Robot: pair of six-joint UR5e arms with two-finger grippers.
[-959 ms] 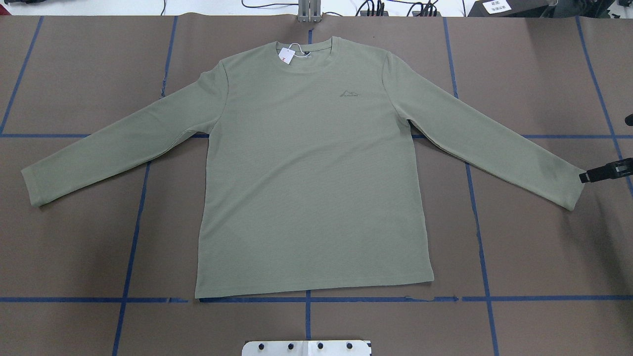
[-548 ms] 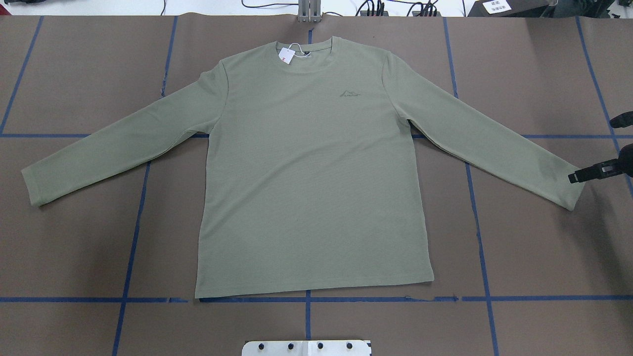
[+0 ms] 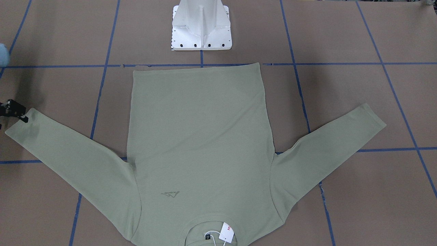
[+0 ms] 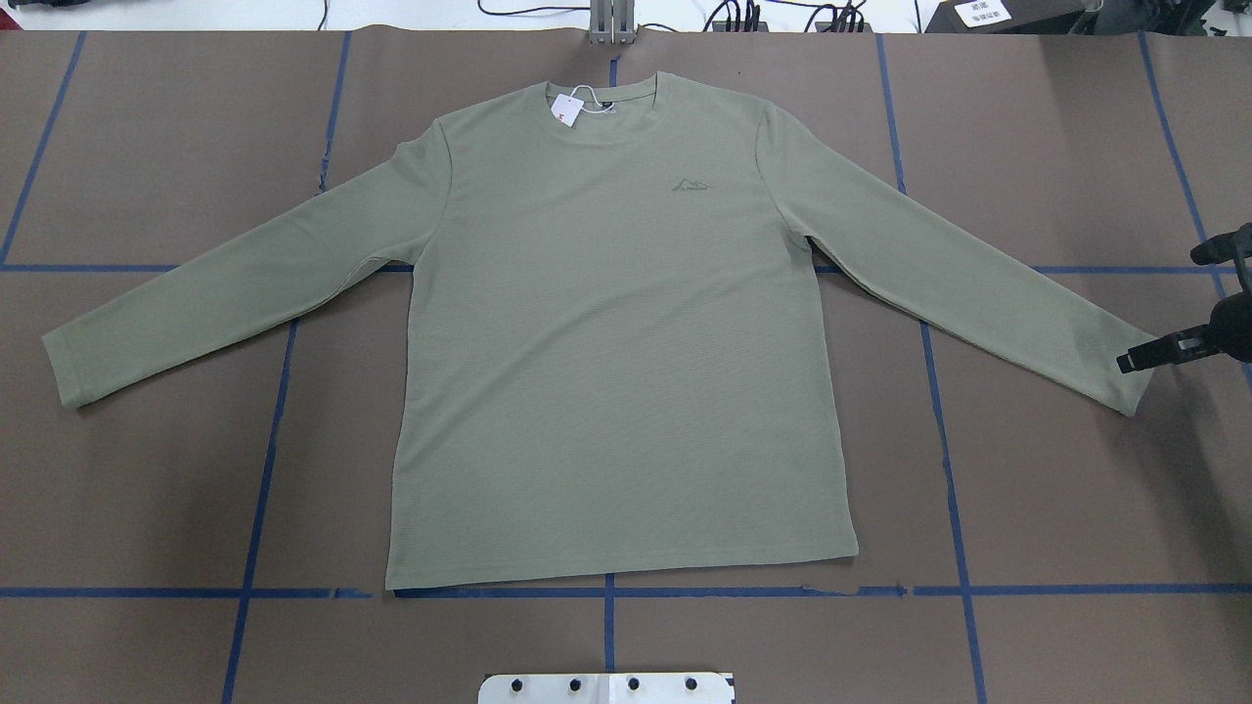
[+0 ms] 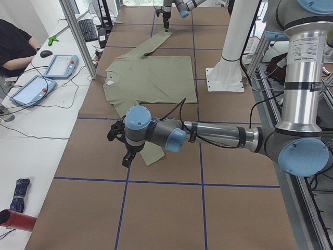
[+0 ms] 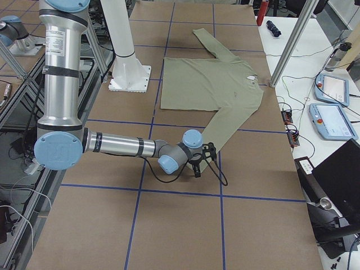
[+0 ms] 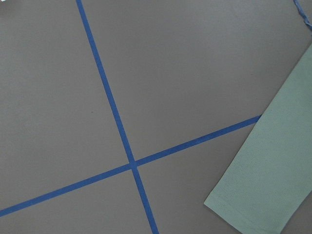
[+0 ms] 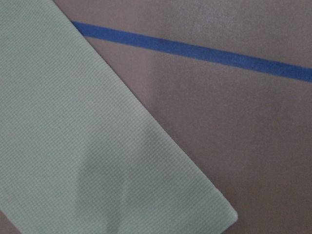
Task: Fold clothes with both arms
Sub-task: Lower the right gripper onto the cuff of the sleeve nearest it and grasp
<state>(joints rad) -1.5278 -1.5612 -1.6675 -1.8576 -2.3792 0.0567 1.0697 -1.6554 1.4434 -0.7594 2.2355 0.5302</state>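
Observation:
The sage-green long-sleeved shirt (image 4: 616, 332) lies flat and face up, sleeves spread, with the hang tag (image 4: 565, 108) at its collar. My right gripper (image 4: 1159, 310) reaches in from the right edge and looks open; one black finger (image 4: 1144, 356) rests over the right sleeve's cuff, the other (image 4: 1213, 252) stands beyond the sleeve. That cuff fills the left part of the right wrist view (image 8: 97, 146). My left gripper (image 5: 126, 155) hangs by the left sleeve's cuff (image 7: 258, 195) and shows only in the exterior left view, so I cannot tell whether it is open or closed.
The white pedestal base (image 3: 201, 30) stands just past the shirt's hem. Blue tape lines (image 4: 606, 593) cross the brown table cover. A white bench with tablets (image 5: 60, 65) and cables runs along the far side, where a person's arm (image 5: 15, 47) rests.
My right gripper has come down closer to the right cuff. The shirt has not moved.

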